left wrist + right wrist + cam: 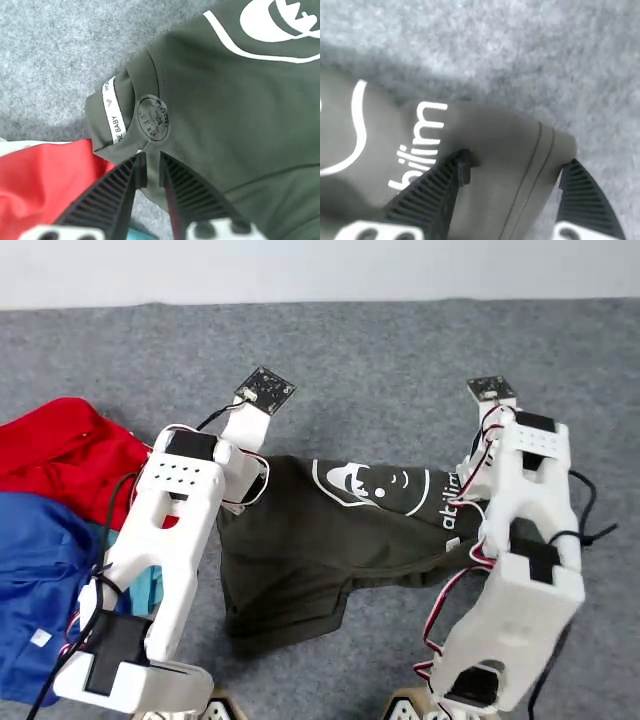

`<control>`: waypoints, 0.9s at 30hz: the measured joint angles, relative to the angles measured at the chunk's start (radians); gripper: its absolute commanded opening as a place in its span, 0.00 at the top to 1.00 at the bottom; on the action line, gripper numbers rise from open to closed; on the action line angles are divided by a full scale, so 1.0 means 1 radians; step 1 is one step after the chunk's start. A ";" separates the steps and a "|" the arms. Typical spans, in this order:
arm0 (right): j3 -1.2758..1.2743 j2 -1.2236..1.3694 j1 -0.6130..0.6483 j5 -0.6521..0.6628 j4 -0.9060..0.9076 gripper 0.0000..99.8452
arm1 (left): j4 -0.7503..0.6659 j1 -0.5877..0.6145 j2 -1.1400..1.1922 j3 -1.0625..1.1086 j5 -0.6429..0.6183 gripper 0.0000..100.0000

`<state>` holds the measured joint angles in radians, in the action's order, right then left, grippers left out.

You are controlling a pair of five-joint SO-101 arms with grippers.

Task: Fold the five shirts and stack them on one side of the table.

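My left tool is pinched almost closed, only a thin slit between its ribbed jaws, and it has hold of the edge of the olive shirt just beside the neck, where a white tape label and a round printed size mark show. My right tool is spread wide, one jaw resting on the cloth next to the white lettering and the other just off the stitched edge, so that a corner of the same shirt lies between the jaws without being pinched. From above, the olive shirt lies crumpled between my two arms, its white face print and lettering turned up, one end under my left arm and the other under my right. Touching the neck end, on my left side, is a red shirt, bunched up. Next to that lies a blue shirt, also unfolded, with a strip of teal cloth showing beside my left arm. All of it rests on the grey carpeted surface, which runs back to a pale wall.
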<state>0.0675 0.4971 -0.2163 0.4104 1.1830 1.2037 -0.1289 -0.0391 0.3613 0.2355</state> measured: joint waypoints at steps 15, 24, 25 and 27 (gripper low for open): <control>0.288 0.170 -0.003 0.002 0.003 0.99 | 0.000 0.000 0.000 0.000 0.000 0.95; 0.465 0.170 0.002 0.002 0.003 0.99 | 0.043 0.000 0.000 0.000 0.000 0.95; 0.471 0.170 0.002 0.002 0.002 0.99 | 0.043 0.000 0.000 0.000 0.000 0.95; 0.483 0.193 0.002 0.002 -0.017 0.99 | 0.046 0.000 0.000 0.000 0.000 0.95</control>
<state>0.5508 0.6905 -0.2148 0.4120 1.1661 1.2497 -0.1289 -0.0391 0.3613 0.2355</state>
